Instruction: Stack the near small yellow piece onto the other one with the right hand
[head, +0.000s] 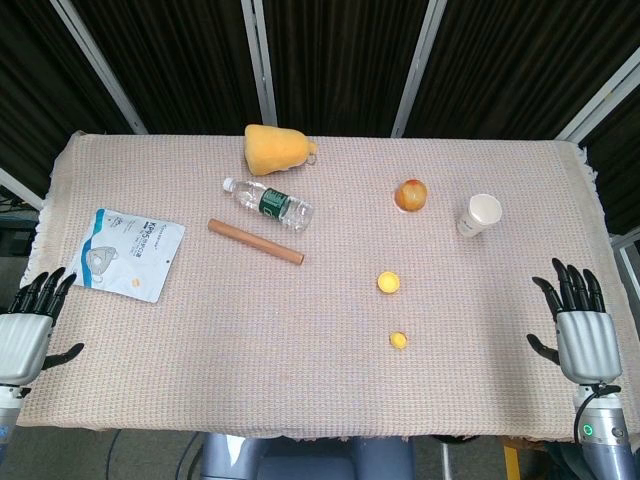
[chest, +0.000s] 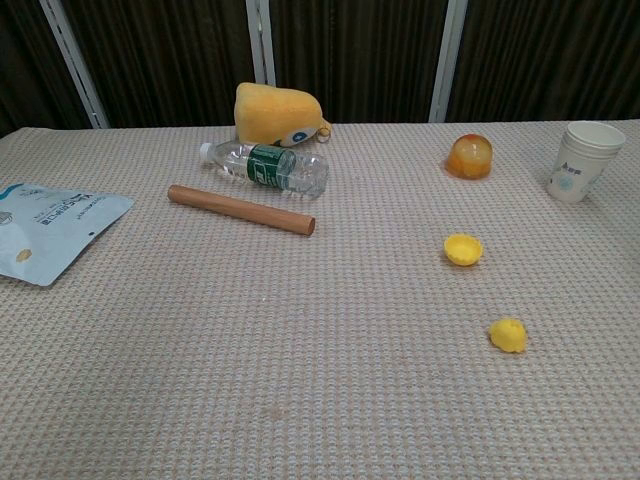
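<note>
The near small yellow piece (head: 398, 340) (chest: 508, 335) lies on the woven tablecloth, right of centre. The other yellow piece (head: 388, 282) (chest: 463, 249), slightly larger and cup-like, sits a short way behind it. My right hand (head: 577, 322) hovers at the table's right front edge, fingers spread and holding nothing, well right of both pieces. At the left front edge my left hand (head: 28, 325) is also spread and empty. Neither hand shows in the chest view.
A paper cup (head: 480, 214) and an orange-red fruit-like object (head: 412, 195) stand behind the pieces. Further left lie a wooden rod (head: 255, 241), a water bottle (head: 270, 203), a yellow plush toy (head: 274, 148) and a white mask packet (head: 128, 252).
</note>
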